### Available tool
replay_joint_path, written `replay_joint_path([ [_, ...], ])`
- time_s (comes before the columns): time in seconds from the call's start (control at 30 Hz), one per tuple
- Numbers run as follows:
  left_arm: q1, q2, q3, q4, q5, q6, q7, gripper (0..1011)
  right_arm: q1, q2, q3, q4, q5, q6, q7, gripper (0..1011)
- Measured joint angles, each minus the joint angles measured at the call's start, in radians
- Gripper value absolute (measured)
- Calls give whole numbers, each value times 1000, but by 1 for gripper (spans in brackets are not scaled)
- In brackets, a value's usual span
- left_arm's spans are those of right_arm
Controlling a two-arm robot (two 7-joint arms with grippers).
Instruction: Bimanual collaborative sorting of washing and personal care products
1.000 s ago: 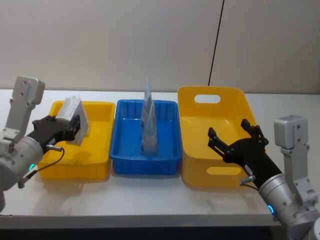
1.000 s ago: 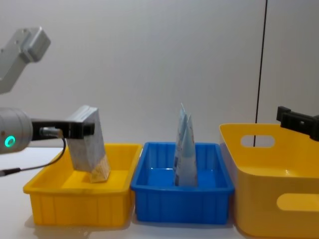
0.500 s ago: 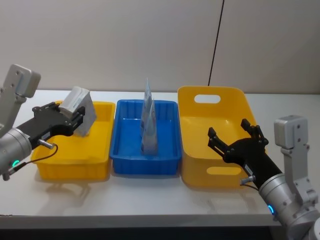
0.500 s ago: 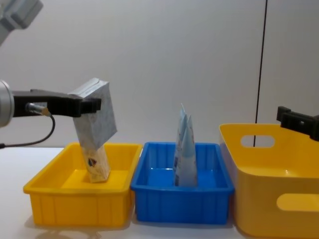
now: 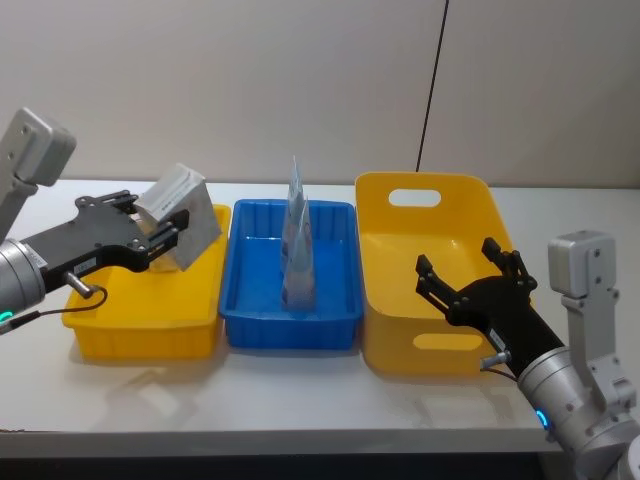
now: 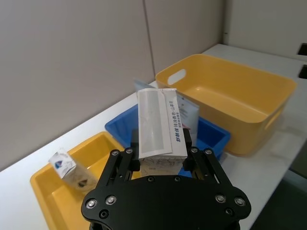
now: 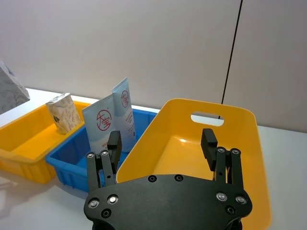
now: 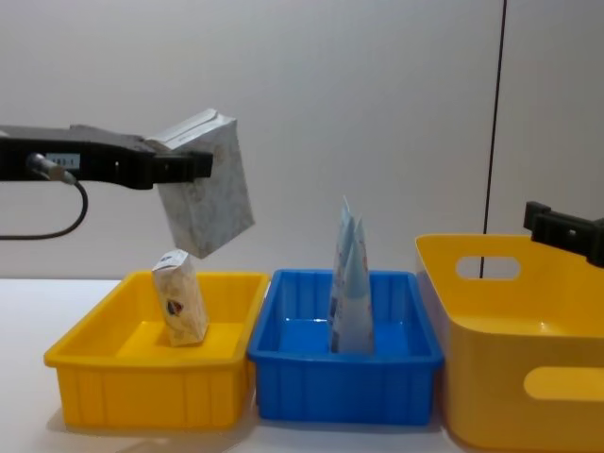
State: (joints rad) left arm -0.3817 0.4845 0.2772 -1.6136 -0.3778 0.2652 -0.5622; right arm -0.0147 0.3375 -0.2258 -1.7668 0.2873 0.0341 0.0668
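1. Now: left pincer (image 5: 155,228) is clenched on the large cream block pack (image 5: 188,215), gripping it near one end. The pack is tilted and held in the air above the 3 o'clock side of the low yellow bin (image 5: 140,335), clear of its rim.
2. The small beige pack (image 8: 179,297) with a round logo stands slightly tilted inside that bin, below the held pack and apart from it.
3. Two tall pale blue-white pouches (image 5: 297,245) stand upright together mid blue bin (image 5: 290,330), just beside the low bin at its 3 o'clock.
4. Right pincer (image 5: 458,262) is released with fingers spread and nothing between them. It is above the 6 o'clock part of the tall handled yellow bin (image 5: 400,350).
5. The bins stand in a row on the white desk (image 5: 300,400).
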Motion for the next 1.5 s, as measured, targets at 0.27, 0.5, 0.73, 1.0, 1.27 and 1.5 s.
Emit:
replay_joint_path([
  [0.27,-31,42,23,0,-36,-29,-122,425,0,0,0,0,0,0,0,1000],
  [0.5,-60,64,48,11,-62,-52,-217,425,0,0,0,0,0,0,0,1000],
  [0.73,-93,77,82,31,-85,-77,-316,425,0,0,0,0,0,0,0,1000],
  [1.0,-134,80,127,60,-104,-103,-421,424,0,0,0,0,0,0,0,1000],
  [1.27,-180,64,186,104,-112,-135,-528,425,0,0,0,0,0,0,0,1000],
  [1.5,-208,40,231,145,-113,-162,-581,424,0,0,0,0,0,0,0,1000],
])
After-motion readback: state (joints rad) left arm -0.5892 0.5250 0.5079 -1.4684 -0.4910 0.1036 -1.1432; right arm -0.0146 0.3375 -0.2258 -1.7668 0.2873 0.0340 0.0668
